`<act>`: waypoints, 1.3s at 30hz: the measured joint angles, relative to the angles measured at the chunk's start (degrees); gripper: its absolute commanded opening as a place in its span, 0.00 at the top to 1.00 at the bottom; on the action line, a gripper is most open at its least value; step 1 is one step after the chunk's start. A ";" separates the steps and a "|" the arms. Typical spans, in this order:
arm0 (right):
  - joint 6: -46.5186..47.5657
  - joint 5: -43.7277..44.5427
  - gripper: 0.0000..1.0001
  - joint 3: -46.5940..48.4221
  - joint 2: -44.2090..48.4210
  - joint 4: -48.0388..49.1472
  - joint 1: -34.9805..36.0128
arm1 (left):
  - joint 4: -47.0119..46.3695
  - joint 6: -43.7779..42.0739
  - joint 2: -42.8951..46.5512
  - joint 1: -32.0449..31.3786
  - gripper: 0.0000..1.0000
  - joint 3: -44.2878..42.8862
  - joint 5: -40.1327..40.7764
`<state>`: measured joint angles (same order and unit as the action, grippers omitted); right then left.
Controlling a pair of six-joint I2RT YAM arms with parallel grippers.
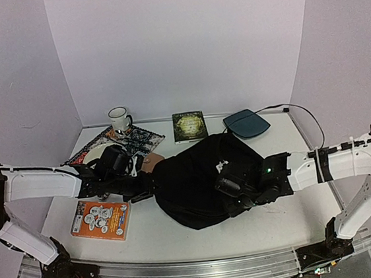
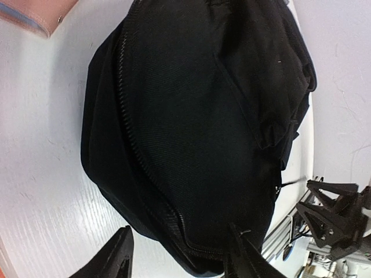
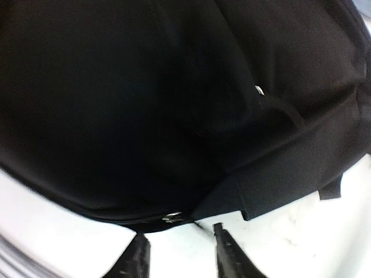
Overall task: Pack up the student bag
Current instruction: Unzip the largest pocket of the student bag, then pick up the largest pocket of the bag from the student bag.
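Note:
The student bag (image 1: 193, 178), a large floppy black backpack, lies in the middle of the table. My left gripper (image 1: 144, 186) is at its left edge. In the left wrist view the left gripper (image 2: 179, 256) stands open, with the bag (image 2: 197, 127) and its zipper line (image 2: 145, 168) just ahead and the bag's near edge reaching between the fingers. My right gripper (image 1: 227, 188) sits over the bag's right part. In the right wrist view the right gripper (image 3: 181, 255) is open above bare table. A metal zipper pull (image 3: 172, 218) on the bag (image 3: 145, 98) lies just past its tips.
An orange book (image 1: 101, 219) lies at the front left. At the back are a patterned placemat (image 1: 123, 144), a white mug (image 1: 120, 118), a dark green book (image 1: 189, 126) and a flat teal pad (image 1: 246, 123). A pink item (image 1: 153, 159) touches the bag's left side.

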<state>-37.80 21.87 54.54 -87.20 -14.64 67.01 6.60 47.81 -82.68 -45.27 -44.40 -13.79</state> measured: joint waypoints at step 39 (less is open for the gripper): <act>17.82 -13.77 0.86 24.22 -27.14 13.16 0.30 | -7.04 1.70 -1.28 1.19 0.82 6.71 -2.92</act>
<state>-19.98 8.10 78.76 -114.34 -1.48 67.31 -0.45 49.52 -83.96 -44.07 -37.69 -16.71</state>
